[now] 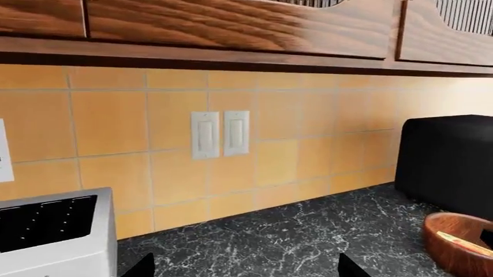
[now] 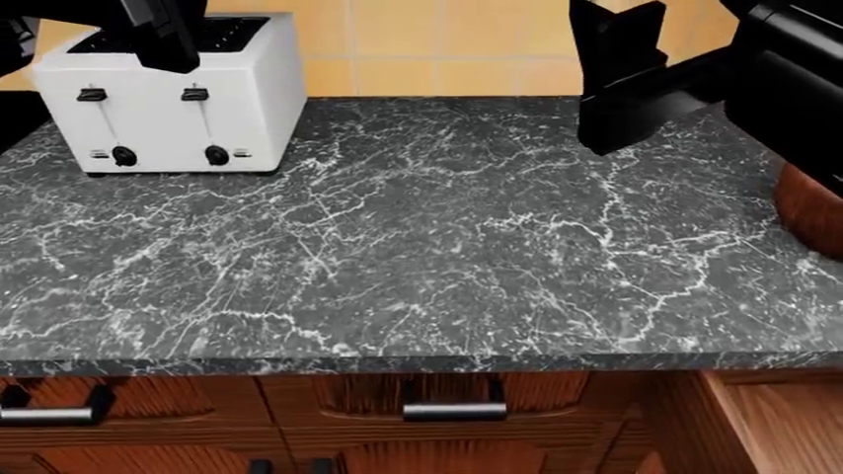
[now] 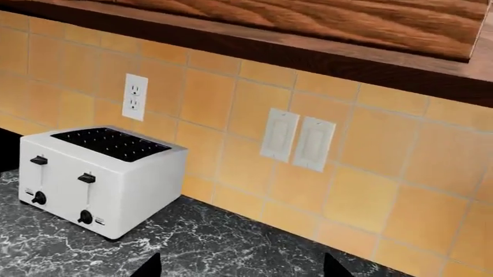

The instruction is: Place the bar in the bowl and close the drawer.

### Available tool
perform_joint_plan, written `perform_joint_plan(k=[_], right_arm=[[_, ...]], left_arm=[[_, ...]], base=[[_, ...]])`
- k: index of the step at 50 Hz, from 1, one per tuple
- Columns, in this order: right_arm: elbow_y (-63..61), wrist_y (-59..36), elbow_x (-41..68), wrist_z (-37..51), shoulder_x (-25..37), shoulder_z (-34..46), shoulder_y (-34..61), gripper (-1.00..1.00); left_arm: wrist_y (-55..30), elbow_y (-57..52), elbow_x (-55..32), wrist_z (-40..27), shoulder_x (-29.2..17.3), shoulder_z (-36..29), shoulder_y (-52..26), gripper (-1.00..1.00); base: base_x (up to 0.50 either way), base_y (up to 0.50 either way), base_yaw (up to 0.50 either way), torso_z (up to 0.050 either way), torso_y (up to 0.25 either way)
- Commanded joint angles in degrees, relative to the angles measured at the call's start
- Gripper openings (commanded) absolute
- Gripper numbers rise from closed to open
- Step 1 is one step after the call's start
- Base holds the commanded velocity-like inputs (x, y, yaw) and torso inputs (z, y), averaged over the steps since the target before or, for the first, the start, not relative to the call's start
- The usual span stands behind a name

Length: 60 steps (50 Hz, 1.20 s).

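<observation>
The reddish-brown wooden bowl (image 1: pixel 451 254) stands on the dark marble counter, and the head view catches only its edge, the bowl (image 2: pixel 810 207), at the far right. The yellow-orange and red bar (image 1: pixel 462 243) lies inside it. My left gripper (image 1: pixel 246 269) is open over bare counter, to the left of the bowl. The right gripper (image 3: pixel 242 269) is also open and empty, raised above the counter near the backsplash. The drawer (image 2: pixel 764 415) stands pulled out below the counter's front edge at the right.
A white toaster (image 2: pixel 172 94) sits at the back left of the counter (image 2: pixel 421 237). A black appliance (image 1: pixel 451 161) stands behind the bowl. Tiled wall with switches (image 1: pixel 219 134) and upper cabinets (image 1: pixel 231 23) lie behind. Shut drawer fronts with silver handles (image 2: pixel 455 410) run below the counter.
</observation>
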<state>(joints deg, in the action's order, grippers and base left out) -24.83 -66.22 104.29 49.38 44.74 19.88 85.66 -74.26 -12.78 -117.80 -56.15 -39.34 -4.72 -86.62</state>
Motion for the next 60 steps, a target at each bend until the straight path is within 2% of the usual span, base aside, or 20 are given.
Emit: perform_joint_plan(k=[1, 17, 60], right_arm=[[-0.54, -0.01, 0.72, -0.78, 0.47, 0.5, -0.61, 1.0], [-1.93, -0.2, -0.36, -3.34, 0.97, 0.52, -0.9, 1.0], [-2.33, 0.9, 0.31, -2.69, 2.27, 1.31, -0.08, 1.0]], left_arm=[[0.42, -0.15, 0.34, 0.31, -0.2, -0.48, 0.16, 1.0], [1.04, -0.42, 0.22, 0.36, -0.69, -1.23, 0.04, 1.0], [2.64, -0.84, -0.25, 0.81, -1.76, -2.96, -0.3, 1.0]], base=[[0.0, 0.0, -0.5, 0.0, 0.0], [0.01, 0.0, -0.5, 0.0, 0.0], [0.01, 0.0, -0.5, 0.0, 0.0]])
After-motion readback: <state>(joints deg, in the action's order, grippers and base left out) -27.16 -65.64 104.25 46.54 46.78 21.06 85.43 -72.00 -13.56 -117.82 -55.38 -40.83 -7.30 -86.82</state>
